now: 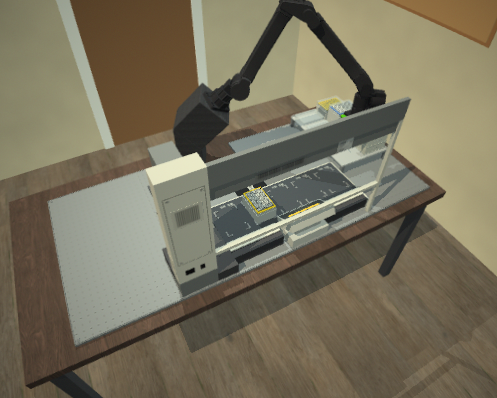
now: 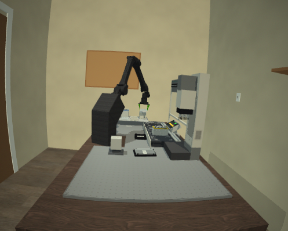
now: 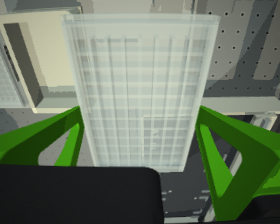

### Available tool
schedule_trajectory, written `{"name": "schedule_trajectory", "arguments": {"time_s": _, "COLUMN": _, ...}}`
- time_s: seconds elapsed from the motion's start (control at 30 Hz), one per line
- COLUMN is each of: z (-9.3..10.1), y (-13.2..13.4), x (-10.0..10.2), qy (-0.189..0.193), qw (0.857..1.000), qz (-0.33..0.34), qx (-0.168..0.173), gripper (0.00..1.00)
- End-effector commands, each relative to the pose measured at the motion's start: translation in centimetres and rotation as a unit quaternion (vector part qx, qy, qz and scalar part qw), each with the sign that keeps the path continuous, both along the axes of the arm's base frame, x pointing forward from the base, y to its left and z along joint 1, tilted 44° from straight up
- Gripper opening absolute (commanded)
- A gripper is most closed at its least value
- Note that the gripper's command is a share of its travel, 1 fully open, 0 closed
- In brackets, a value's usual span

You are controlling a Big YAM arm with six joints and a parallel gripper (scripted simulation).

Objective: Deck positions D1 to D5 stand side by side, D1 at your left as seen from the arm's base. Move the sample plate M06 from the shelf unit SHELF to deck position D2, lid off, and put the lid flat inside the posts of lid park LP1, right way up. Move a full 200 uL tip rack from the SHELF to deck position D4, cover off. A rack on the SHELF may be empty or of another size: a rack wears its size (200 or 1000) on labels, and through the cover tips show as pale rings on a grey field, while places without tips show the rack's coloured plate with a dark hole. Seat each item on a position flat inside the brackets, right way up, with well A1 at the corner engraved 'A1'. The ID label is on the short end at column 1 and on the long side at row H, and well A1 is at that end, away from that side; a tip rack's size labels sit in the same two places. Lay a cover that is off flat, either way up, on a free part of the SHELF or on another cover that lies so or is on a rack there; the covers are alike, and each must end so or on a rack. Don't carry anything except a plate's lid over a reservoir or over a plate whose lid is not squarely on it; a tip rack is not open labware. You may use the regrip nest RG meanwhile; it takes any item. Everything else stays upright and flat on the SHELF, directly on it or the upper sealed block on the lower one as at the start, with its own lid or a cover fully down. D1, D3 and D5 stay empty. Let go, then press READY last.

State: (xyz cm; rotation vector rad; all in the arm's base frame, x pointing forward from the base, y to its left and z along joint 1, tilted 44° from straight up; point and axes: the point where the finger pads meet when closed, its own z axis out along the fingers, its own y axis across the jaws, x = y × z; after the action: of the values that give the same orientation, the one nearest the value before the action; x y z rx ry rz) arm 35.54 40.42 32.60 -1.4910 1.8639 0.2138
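Observation:
My gripper (image 3: 139,112) is shut on the clear, lidded sample plate, green fingers on its two long sides. In the top view the gripper (image 1: 344,114) hangs by the SHELF (image 1: 313,119) at the back right, behind the gantry beam. In the exterior view it (image 2: 143,108) holds the plate a little above the shelf items. A yellow-plated tip rack (image 1: 259,201) full of pale rings sits uncovered on the deck, second position from the left in this view; it also shows in the exterior view (image 2: 159,129).
A yellow rack (image 1: 329,103), a blue-edged item (image 1: 341,106) and pale flat plates (image 1: 307,120) stand on the SHELF. The grey gantry beam (image 1: 303,145) spans the deck. A white block (image 2: 116,143) and a dark flat nest (image 2: 144,151) sit on the mat.

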Motion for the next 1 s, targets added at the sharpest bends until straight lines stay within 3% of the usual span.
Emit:
{"name": "schedule_trajectory", "arguments": {"time_s": 0.0, "z": 4.9, "y": -0.9, "x": -0.2, "qy": -0.027, "qw": 0.999, "qz": 0.001, "qx": 0.026, "gripper": 0.0}}
{"name": "schedule_trajectory", "arguments": {"time_s": 0.63, "z": 7.2, "y": -2.5, "x": -1.5, "qy": -0.03, "qw": 0.999, "qz": 0.001, "qx": 0.029, "gripper": 0.0}}
{"name": "schedule_trajectory", "arguments": {"time_s": 0.7, "z": 7.2, "y": -2.5, "x": -1.5, "qy": -0.03, "qw": 0.999, "qz": 0.001, "qx": 0.029, "gripper": 0.0}}
{"name": "schedule_trajectory", "arguments": {"time_s": 0.73, "z": 6.2, "y": -2.1, "x": -1.1, "qy": -0.022, "qw": 1.0, "qz": 0.0, "qx": 0.02, "gripper": 0.0}}
{"name": "schedule_trajectory", "arguments": {"time_s": 0.8, "z": 7.6, "y": -2.8, "x": -1.7, "qy": -0.03, "qw": 0.999, "qz": 0.0, "qx": 0.029, "gripper": 0.0}}
{"name": "schedule_trajectory", "arguments": {"time_s": 0.97, "z": 8.2, "y": -3.2, "x": -2.1, "qy": -0.03, "qw": 0.999, "qz": 0.001, "qx": 0.029, "gripper": 0.0}}
